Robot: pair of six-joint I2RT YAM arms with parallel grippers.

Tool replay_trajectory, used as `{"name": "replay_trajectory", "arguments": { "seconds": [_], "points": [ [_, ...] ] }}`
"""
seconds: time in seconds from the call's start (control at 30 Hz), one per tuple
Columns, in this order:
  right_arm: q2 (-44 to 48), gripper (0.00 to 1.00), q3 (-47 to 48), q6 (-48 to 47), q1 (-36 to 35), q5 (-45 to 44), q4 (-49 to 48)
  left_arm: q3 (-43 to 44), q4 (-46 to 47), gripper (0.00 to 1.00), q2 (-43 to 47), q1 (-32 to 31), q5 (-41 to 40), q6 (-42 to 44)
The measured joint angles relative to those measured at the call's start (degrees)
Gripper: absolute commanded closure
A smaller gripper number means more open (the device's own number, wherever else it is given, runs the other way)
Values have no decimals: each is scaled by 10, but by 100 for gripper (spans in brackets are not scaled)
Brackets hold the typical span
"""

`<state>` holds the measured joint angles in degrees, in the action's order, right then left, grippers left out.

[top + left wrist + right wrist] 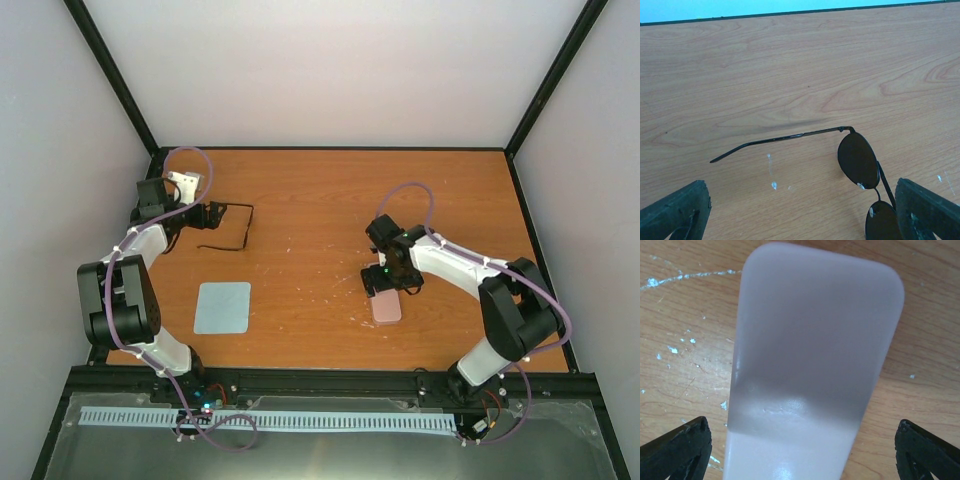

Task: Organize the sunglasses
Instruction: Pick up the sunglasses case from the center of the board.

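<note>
Right tool (pixel 801 424) spread above pink case (pixel 815 330), sunglasses (pixel 857 160) lying on table (pixel 790 75)

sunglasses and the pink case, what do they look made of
Sunglasses: thin wire frame, likely dark metal; glossy tinted lenses showing small glints. Pink case: smooth, matte, frosted-looking surface with soft highlight, probably plastic or silicone; cannot tell which.
</note>
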<state>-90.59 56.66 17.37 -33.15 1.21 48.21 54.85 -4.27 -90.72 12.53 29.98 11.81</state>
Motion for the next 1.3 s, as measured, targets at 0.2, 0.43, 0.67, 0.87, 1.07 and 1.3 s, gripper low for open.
{"name": "replay_trajectory", "arguments": {
  "seconds": [0.2,0.43,0.67,0.87,1.07,1.3],
  "points": [
    [-10,2,5,0,0,-8,1,0,0,0,0,0,0,0],
    [-20,3,5,0,-1,-8,0,0,0,0,0,0,1,0],
    [-35,13,5,1,-5,-8,-1,0,0,1,0,0,1,0],
    [-38,27,5,6,-7,-8,-2,0,0,0,0,0,2,0],
    [-38,37,5,7,-7,-8,0,0,0,1,-1,0,4,-1],
    [-29,45,9,7,-7,-5,1,0,0,0,-3,0,32,-6]
  ]
}}
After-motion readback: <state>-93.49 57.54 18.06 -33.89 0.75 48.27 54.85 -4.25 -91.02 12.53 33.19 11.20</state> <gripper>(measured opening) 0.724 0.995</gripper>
